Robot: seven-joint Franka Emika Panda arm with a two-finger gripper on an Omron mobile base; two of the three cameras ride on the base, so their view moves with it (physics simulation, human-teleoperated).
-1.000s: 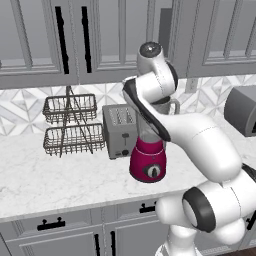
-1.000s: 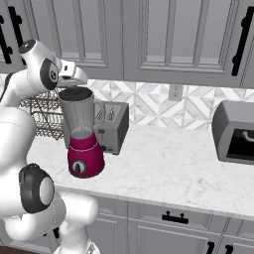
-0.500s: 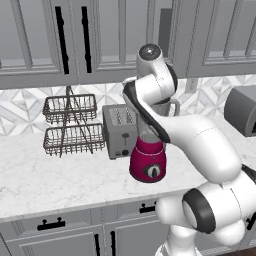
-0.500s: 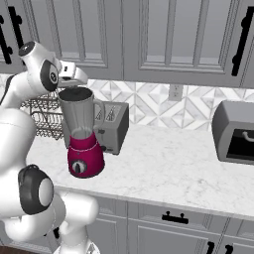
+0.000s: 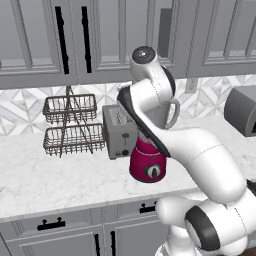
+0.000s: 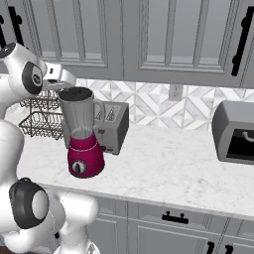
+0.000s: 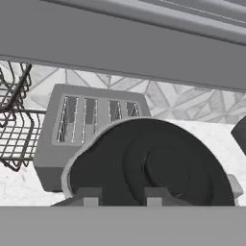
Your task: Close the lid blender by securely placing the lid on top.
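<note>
Magenta at its base and clear grey-tinted above, the blender (image 6: 83,134) stands on the white marble counter (image 6: 163,163), just in front of the boxy grey toaster (image 6: 113,125), which makes the handiest landmark here. The jar's side handle points sideways, toward the toaster oven. In the hand view, a round black lid (image 7: 153,166) sits in the mouth of the jar, with the toaster's slotted top (image 7: 91,120) showing right behind it.

The gripper (image 7: 118,196) hangs directly above the lid, its two dark fingertips (image 7: 88,196) standing a little apart at the lid's near edge. Nothing sits between them; whether they touch the lid I cannot tell. In the right base view the hand (image 6: 58,77) reaches over the jar's rim, above and in front of the toaster.

Beside the toaster, on the side away from the blender's handle, a two-tier wire basket rack (image 5: 70,125) rests against the patterned backsplash. Well off to the toaster's other side, a dark grey toaster oven (image 6: 235,131) sits on the same counter. Grey cabinets with black handles hang above.
</note>
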